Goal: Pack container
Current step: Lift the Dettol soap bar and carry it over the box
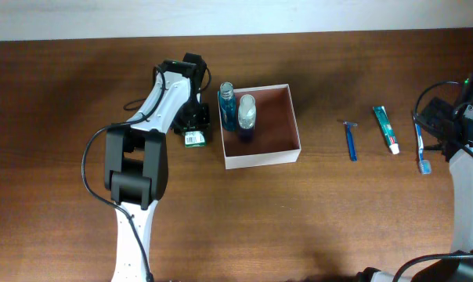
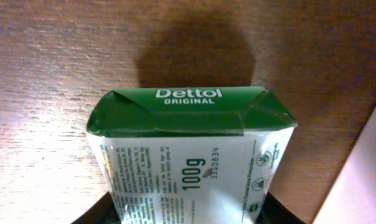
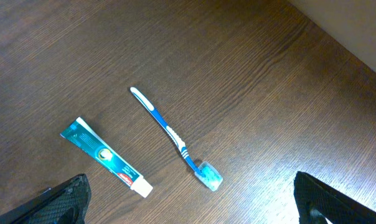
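The container (image 1: 261,159) is a square box with white walls and a reddish-brown inside, at the table's middle. A blue bottle (image 1: 227,106) and a clear bottle (image 1: 246,116) stand along its left side. My left gripper (image 1: 196,119) sits just left of the container. It is shut on a green and white Dettol soap box (image 1: 194,139), which fills the left wrist view (image 2: 188,143) between the fingers (image 2: 188,210). My right gripper (image 1: 438,121) is open and empty, above a blue toothbrush (image 3: 175,140) and a toothpaste tube (image 3: 107,158); its fingers (image 3: 191,199) show at the bottom corners.
A blue razor (image 1: 351,141), the toothpaste tube (image 1: 386,129) and the toothbrush (image 1: 421,149) lie in a row on the wood table right of the container. The container's white wall (image 2: 362,180) shows at the right of the left wrist view.
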`<action>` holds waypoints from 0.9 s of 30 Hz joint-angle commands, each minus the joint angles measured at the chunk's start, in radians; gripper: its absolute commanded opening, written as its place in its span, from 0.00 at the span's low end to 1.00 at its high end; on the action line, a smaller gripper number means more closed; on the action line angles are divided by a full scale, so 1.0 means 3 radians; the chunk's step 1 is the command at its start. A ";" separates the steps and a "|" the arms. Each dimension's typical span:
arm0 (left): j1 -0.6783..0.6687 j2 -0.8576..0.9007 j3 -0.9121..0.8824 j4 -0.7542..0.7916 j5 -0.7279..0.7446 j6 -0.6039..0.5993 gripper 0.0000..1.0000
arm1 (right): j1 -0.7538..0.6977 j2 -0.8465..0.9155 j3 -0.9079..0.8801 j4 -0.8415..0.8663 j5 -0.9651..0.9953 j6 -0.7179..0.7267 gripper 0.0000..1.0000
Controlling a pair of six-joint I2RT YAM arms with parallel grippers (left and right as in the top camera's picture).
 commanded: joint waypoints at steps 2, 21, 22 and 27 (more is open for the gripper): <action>0.0102 0.0052 0.0525 -0.0209 -0.0022 -0.0011 0.35 | -0.0009 0.0006 0.0029 0.0009 0.0066 -0.0020 0.98; -0.0028 -0.0028 0.3758 -0.1320 0.0023 0.0041 0.35 | -0.0009 0.0006 0.0029 0.0009 0.0066 -0.0020 0.98; -0.0095 -0.0050 0.3758 -0.1312 0.0031 0.0088 0.35 | -0.0009 0.0006 0.0029 0.0010 0.0066 -0.0020 0.99; -0.0561 -0.0158 0.3760 -0.1315 0.0028 0.0224 0.35 | -0.0009 0.0006 0.0029 0.0009 0.0066 -0.0020 0.99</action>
